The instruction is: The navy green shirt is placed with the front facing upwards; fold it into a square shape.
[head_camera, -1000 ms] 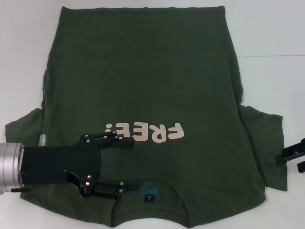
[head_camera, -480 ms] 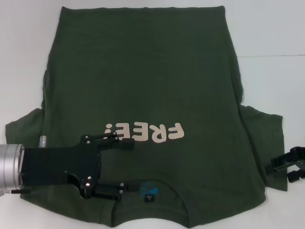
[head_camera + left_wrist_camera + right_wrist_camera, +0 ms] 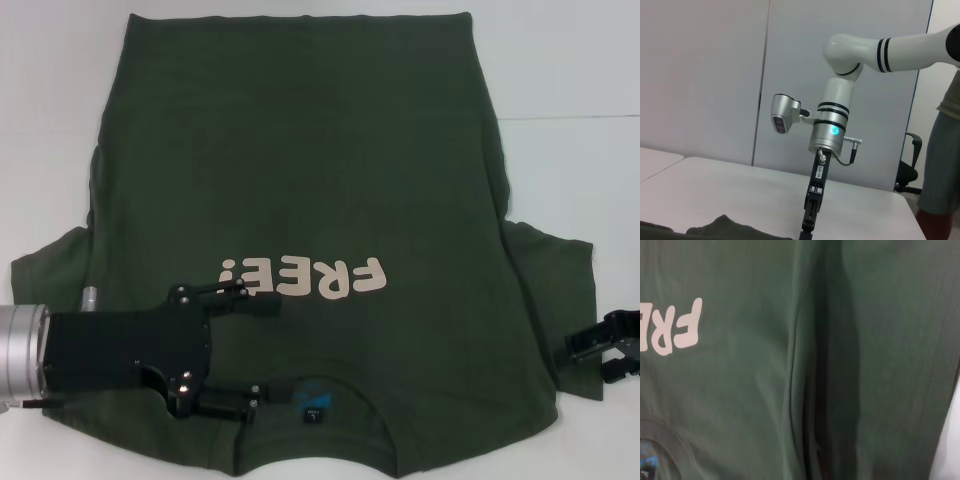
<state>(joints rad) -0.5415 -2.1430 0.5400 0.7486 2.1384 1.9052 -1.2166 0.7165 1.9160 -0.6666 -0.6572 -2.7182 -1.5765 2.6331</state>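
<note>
Dark olive-green short-sleeved cotton shirt (image 3: 300,200) lying flat and face up on the white bench (image 3: 570,60), its round collar (image 3: 315,405) at the near edge and its hem at the far edge. A blue inner label (image 3: 312,392) shows inside the collar. Cream "FREE!" lettering (image 3: 305,277) crosses the chest just beyond the collar, reading upside down from the head view.

Left hand (image 3: 255,350), black, on a silver wrist, reaches in from the near left over the shirt's shoulder area. Its two fingers are spread wide: one finger lies just below the lettering, the other beside the collar, with bare green fabric between them. Nothing is held.

Right hand (image 3: 605,352), black, sits at the near right, at the outer edge of the right sleeve (image 3: 560,300); its fingers stand apart, though whether they touch the fabric cannot be told. The right wrist view shows a long vertical fold (image 3: 812,390) in the cloth beside the lettering.

Farther out, both sleeves spread sideways from the body, and the straight hem lies flat on the bench.
</note>
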